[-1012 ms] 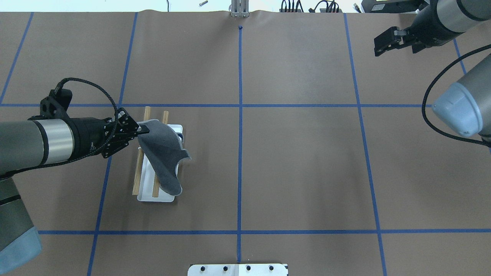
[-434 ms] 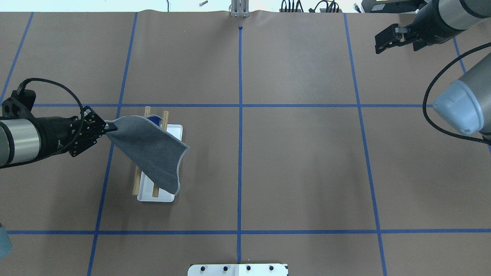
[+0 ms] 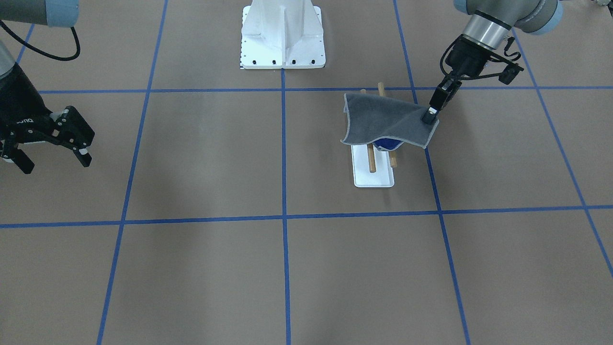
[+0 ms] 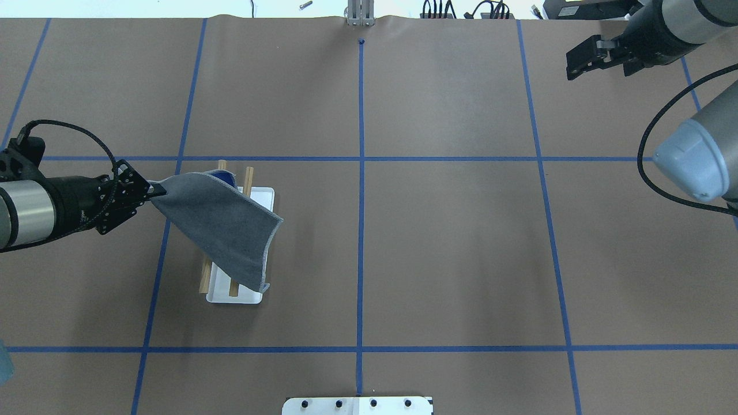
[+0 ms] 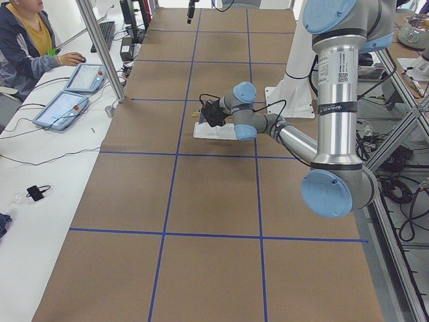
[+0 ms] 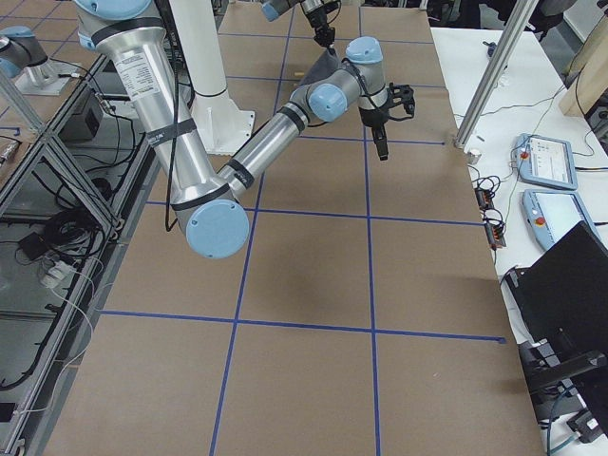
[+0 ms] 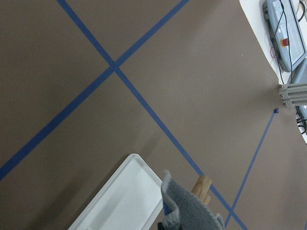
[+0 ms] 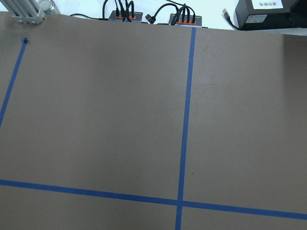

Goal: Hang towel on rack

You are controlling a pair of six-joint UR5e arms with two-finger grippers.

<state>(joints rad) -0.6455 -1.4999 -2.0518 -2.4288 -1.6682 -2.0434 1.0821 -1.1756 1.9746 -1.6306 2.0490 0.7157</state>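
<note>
The dark grey towel [image 4: 222, 227] is stretched across the rack, its blue underside showing at the far edge. It covers much of the two wooden rods [image 4: 249, 176] and the white base [image 4: 236, 297]. My left gripper [image 4: 154, 190] is shut on the towel's corner, just left of the rack and above the table. In the front view the towel [image 3: 383, 122] drapes over the rods [image 3: 370, 158], held at its corner by the left gripper [image 3: 427, 115]. The left wrist view shows a towel fold [image 7: 189, 211] and the base [image 7: 120, 196]. My right gripper [image 3: 52, 163] is open and empty, far away.
The large white bolted pedestal [image 3: 282, 38] stands at the robot's side of the table, and its plate shows at the near edge [image 4: 357, 405]. Blue tape lines cross the brown table cover. A person sits at tablets beyond the table's far edge [image 5: 27, 40].
My left gripper has pulled away to the left with the towel corner, so the bunched towel has spread out over the rods. The right gripper shifted slightly.
</note>
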